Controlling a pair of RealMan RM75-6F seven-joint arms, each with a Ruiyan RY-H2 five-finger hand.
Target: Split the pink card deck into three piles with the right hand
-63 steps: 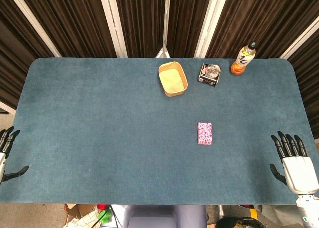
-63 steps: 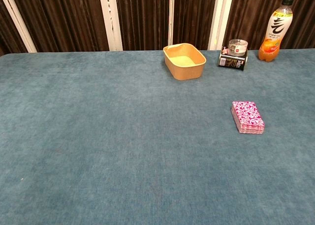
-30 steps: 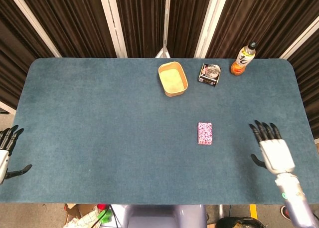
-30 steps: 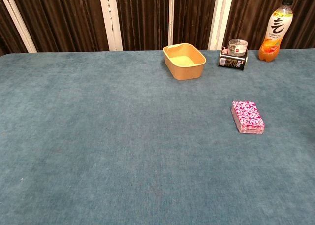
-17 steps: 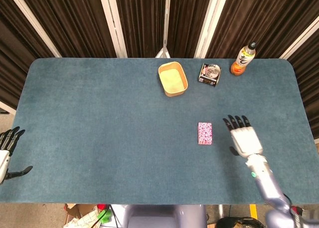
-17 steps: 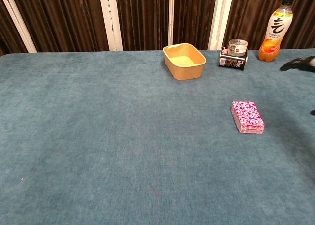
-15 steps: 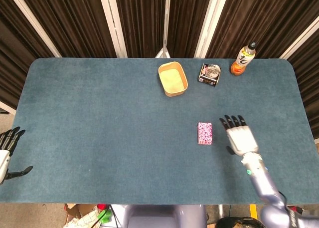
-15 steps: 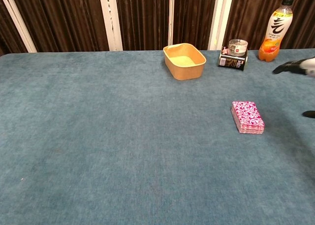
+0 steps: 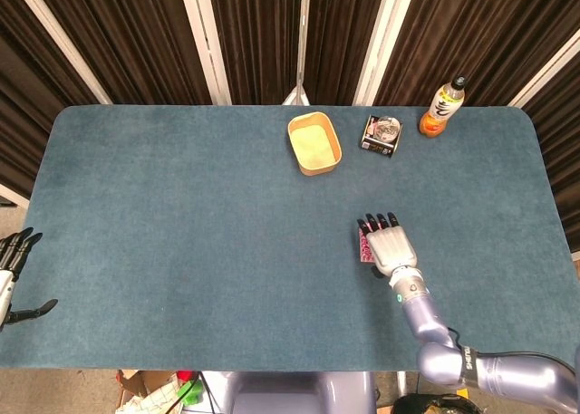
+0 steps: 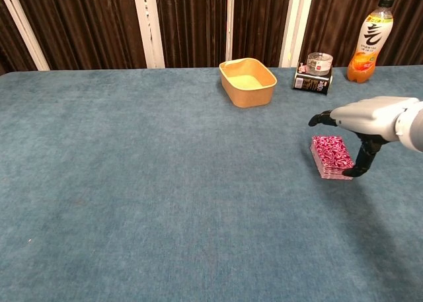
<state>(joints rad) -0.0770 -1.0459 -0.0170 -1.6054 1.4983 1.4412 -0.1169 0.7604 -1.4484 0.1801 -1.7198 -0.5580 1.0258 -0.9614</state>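
1. Nearest the robot, the left hand (image 9: 11,274) hangs off the near left edge of the tabletop (image 9: 181,251) with its fingers spread and nothing in them. It shows only in the head view and sits where it did two seconds ago, taking no part in the work.

2. The right hand (image 10: 360,127) is what has changed. Two seconds ago it waited at the near right edge of the tabletop. It has since swept inward and now hovers flat, palm down, directly over the pink card deck (image 10: 332,156). Its fingers are extended and apart, and the thumb reaches down by the deck's near right corner. In the chest view a gap shows between palm and cards, so it holds nothing yet.

3. The deck lies right of centre as one squared stack, in the same spot as before. No pile has been split off, so I judge the approach done and the first cut about to begin. The hand must lower and pinch only the upper portion.

4. At the far edge, well apart from the deck, stand the tan tub (image 9: 314,143), a small dark box with a glass (image 9: 381,134) on it, and an orange drink bottle (image 9: 441,106). None has moved.
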